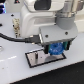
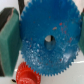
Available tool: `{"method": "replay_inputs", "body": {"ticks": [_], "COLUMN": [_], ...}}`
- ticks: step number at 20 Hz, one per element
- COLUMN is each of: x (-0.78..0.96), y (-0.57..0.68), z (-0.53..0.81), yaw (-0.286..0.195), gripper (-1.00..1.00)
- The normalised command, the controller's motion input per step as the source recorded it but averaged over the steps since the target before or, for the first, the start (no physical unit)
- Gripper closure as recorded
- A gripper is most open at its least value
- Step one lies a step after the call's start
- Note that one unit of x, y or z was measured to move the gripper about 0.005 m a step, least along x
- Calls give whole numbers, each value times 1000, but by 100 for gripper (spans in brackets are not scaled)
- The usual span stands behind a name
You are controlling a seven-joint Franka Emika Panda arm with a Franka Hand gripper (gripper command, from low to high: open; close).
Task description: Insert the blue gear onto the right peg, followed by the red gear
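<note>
Gripper (image 1: 55,49) clamped on the blue gear (image 2: 47,39), two green finger pads (image 2: 8,42) pressed against its toothed rim. Held low over the black-framed grey plate (image 1: 39,58) on the white table (image 1: 15,70). Red gear (image 2: 26,76) peeking out just past the blue gear's rim, partly hidden. Right peg not discernible.

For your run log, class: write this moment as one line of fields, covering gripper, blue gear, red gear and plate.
gripper: shut on blue gear | position: over plate | red gear: beneath blue gear's edge | peg: not visible
</note>
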Motion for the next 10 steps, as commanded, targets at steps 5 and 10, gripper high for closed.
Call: {"method": "replay_inputs", "body": {"ticks": [5,10], "x": [75,34], "y": [-65,-70], "z": [94,130], "yaw": [0,0], "gripper": [100,100]}}
